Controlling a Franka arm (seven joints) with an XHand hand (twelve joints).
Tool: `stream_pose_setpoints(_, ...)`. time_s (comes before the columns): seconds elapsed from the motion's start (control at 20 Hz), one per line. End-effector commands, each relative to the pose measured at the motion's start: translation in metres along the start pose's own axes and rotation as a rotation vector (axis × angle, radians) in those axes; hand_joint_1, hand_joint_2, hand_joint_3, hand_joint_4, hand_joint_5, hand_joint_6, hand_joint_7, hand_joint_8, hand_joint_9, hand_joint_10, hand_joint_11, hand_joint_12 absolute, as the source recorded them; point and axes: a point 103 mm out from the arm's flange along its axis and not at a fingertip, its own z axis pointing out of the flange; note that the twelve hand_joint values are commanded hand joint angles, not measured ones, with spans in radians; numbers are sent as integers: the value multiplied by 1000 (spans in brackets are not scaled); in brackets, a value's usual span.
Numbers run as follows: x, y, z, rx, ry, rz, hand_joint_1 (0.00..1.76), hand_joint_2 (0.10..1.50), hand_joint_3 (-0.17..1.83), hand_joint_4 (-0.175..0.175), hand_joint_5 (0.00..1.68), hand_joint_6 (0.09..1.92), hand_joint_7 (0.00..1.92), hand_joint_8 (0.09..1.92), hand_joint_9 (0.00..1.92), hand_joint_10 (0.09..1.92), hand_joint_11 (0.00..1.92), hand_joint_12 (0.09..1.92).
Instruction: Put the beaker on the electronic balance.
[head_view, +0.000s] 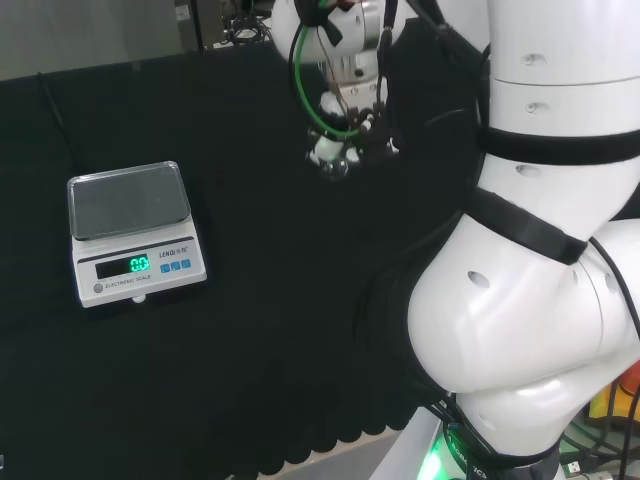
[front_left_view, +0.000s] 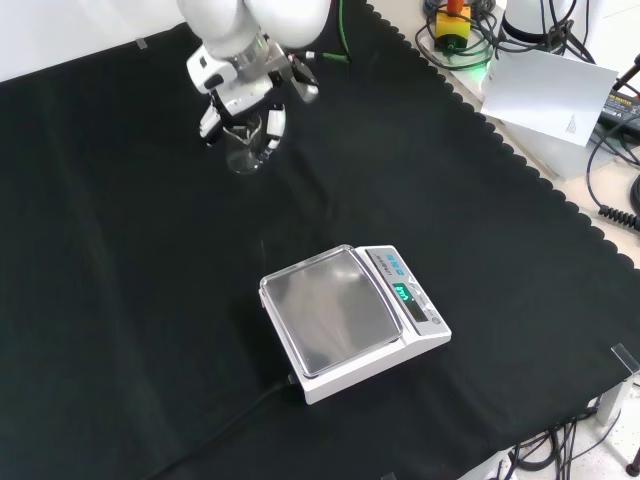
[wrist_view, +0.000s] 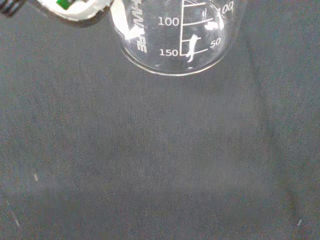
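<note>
Our hand (front_left_view: 243, 92) hangs over the far part of the surface (front_left_view: 120, 300) with its fingers (front_left_view: 273, 127) pointing down on either side of the beaker (front_left_view: 245, 150), a clear glass one that we can just make out between them in the front view. The fingers bracket the glass, curled part way in, but we cannot tell whether they already press on its wall or stand a little off it, nor whether the beaker rests on the cloth or is raised. In the wrist view the beaker (wrist_view: 176, 35) sits close under the palm, its printed scale facing the camera, and it looks empty. Taking the beaker as our landmark, the balance (front_left_view: 352, 320) lies well apart from it: nearer the camera and to the right in the front view, which in the head view puts the balance (head_view: 133, 235) far to the left of the hand (head_view: 340, 150) and a little nearer. Its steel pan (front_left_view: 330, 308) is bare and the display is lit. Nothing stands between beaker and balance, only open black cloth. We judge that the coming move turns on this one diagonal: once the glass is held, it must travel across the cloth and come down upright on the middle of the pan.
</note>
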Motion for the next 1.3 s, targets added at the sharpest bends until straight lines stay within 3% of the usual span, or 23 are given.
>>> stream_pose_setpoints(0.05, 5, -29, -69, -86, -11, -11, 1167, 845, 826, 17, 752, 1549, 849, 1537, 1211, 1209, 1261, 963)
stream_pose_setpoints(0.4, 35, -38, -80, -90, -6, -54, 1167, 841, 831, 19, 756, 1548, 849, 1538, 1212, 1209, 1257, 964)
stream_pose_setpoints(1.05, 188, -43, -78, -70, -48, -318, 1170, 827, 850, 23, 771, 1540, 855, 1534, 1212, 1211, 1246, 973)
stream_pose_setpoints(1.3, 231, -42, -71, -49, -40, -385, 1170, 825, 852, 23, 771, 1539, 856, 1534, 1213, 1211, 1243, 973)
